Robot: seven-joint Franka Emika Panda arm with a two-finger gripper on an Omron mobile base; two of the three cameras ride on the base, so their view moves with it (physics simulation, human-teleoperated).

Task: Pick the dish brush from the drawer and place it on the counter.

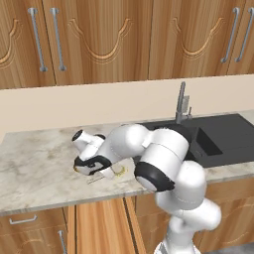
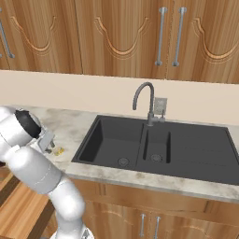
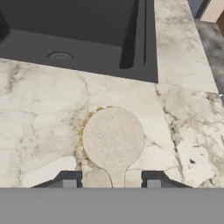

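The dish brush [image 3: 113,139] lies on the counter [image 3: 39,118], its round cream head fringed with yellow bristles on one side and its pale handle running back between my fingertips. My gripper [image 3: 111,179] is open, both fingertips [image 3: 68,180] standing well apart from the handle. From the left base view the brush [image 1: 118,171] sits near the counter's [image 1: 34,168] front edge, under my gripper [image 1: 101,171]. In the right base view the gripper [image 2: 50,145] hangs just over the brush [image 2: 58,151]. The drawer [image 1: 99,223] stands pulled out below the counter edge.
A black double sink [image 1: 223,139] with a grey faucet [image 1: 182,104] lies to the right of the brush, its rim [image 3: 87,70] close beyond the brush head. Wooden wall cabinets [image 1: 99,34] hang above. A drawer front with a bar handle [image 1: 22,219] is at lower left.
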